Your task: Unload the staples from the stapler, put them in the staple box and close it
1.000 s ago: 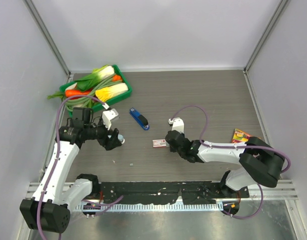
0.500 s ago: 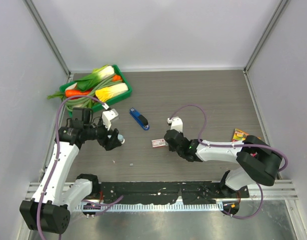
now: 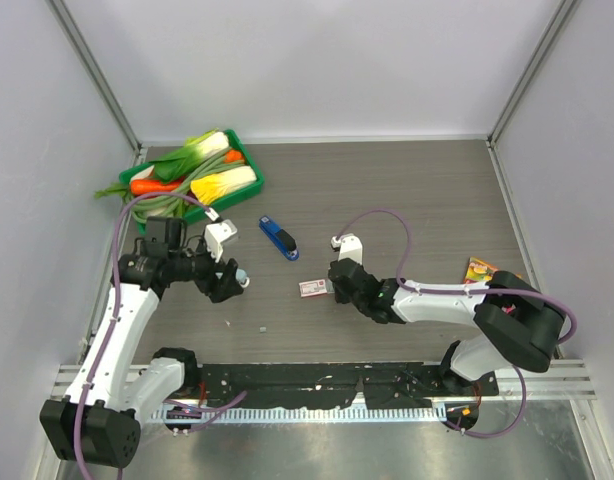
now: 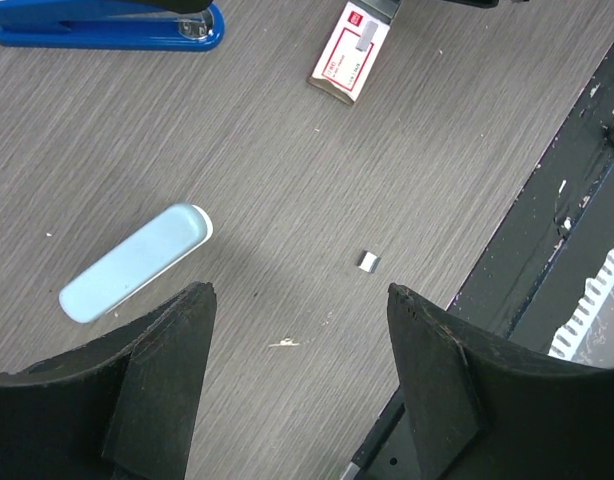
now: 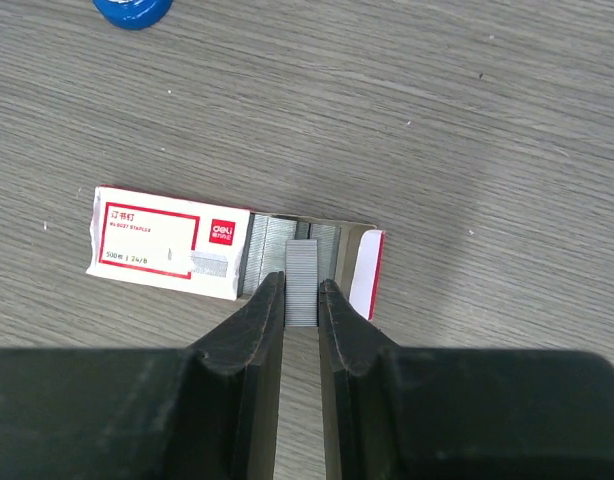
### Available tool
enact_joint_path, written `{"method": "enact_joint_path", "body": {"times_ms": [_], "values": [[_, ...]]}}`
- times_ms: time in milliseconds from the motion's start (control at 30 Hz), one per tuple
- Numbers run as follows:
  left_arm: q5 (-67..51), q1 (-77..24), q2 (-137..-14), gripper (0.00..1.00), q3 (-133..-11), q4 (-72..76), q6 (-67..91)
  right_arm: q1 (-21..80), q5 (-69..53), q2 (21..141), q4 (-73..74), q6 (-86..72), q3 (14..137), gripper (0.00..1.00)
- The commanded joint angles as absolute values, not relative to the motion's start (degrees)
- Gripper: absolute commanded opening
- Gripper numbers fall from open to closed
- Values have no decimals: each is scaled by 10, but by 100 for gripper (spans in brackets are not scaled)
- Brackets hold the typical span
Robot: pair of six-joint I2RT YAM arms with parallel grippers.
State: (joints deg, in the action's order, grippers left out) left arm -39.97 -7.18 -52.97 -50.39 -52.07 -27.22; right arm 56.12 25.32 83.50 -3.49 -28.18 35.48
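Observation:
The small pale blue stapler [image 4: 137, 262] lies flat on the table, just left of my left gripper's left finger; in the top view the stapler [image 3: 243, 275] shows at that gripper's tip. My left gripper [image 4: 299, 292] is open and empty above the table [image 3: 407, 200]. My right gripper [image 5: 302, 282] is shut on a grey strip of staples [image 5: 302, 255] at the open end of the red-and-white staple box [image 5: 167, 243]. In the top view the right gripper [image 3: 332, 287] sits at the box's [image 3: 312, 288] right end.
A dark blue stapler [image 3: 278, 238] lies behind the box, also in the left wrist view [image 4: 107, 22]. A small metal piece [image 4: 367, 261] lies on the table. A green tray [image 3: 249, 165] of vegetables is at the back left. A colourful packet [image 3: 480, 270] is at the right.
My right gripper and the staple box have shifted slightly to the left. My left arm has barely moved.

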Motion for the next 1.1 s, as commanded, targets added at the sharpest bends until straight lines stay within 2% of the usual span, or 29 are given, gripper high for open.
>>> {"method": "enact_joint_path", "body": {"times_ms": [0, 267, 500, 833, 1067], "values": [[-417, -74, -525, 73, -497, -505, -272, 561, 261, 805, -59, -272, 357, 1], [-399, -140, -590, 67, -478, -391, -207, 559, 254, 800, -63, -269, 350, 1], [-248, -242, -719, 66, -533, -385, -212, 557, 250, 805, -69, -270, 345, 1], [-218, -318, -835, 65, -577, -330, -196, 553, 250, 798, -63, -260, 339, 1], [-200, -348, -874, 65, -584, -301, -195, 547, 244, 808, -67, -254, 340, 1]]}}
